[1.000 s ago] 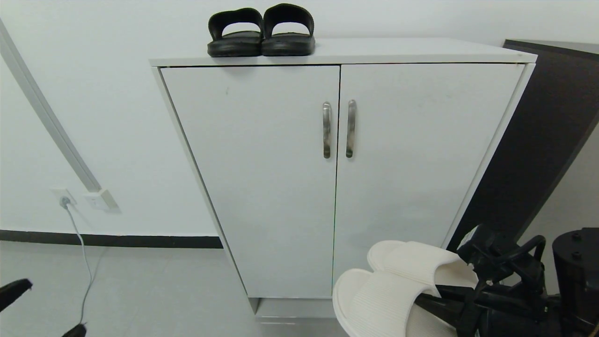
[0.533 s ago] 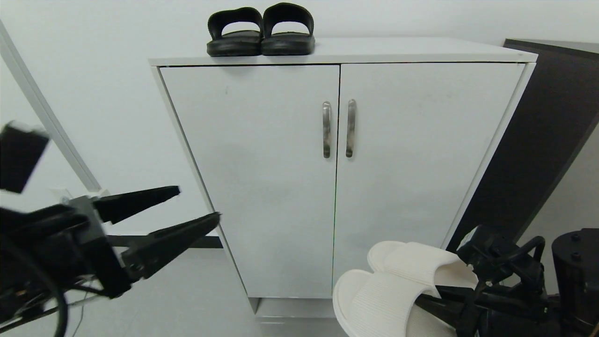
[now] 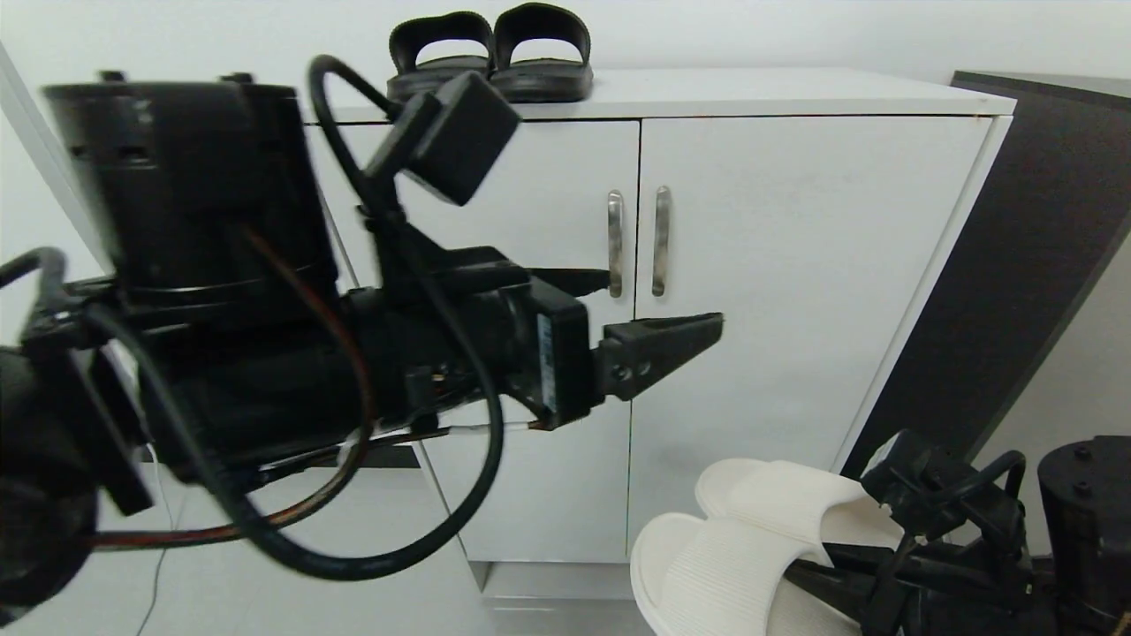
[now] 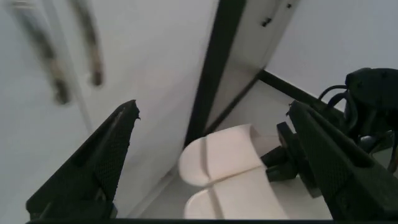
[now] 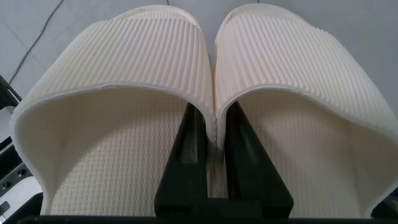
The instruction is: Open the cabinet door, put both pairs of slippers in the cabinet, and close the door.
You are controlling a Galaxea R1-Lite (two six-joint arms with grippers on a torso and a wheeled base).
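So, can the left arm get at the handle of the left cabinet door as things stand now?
Probably yes. The left gripper is open and level with the left door handle near its lower end, with nothing between them; the white slippers are lower, off to the right.

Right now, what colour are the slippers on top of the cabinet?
The slippers on the cabinet are plain black. The head view shows them best.

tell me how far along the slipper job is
Early. Done: the right gripper is shut on the white slippers, pinching their inner walls together. In hand: the open left gripper is up near the door handles. Left: both cabinet doors are shut, the black slippers sit on the cabinet top, and neither pair is in.
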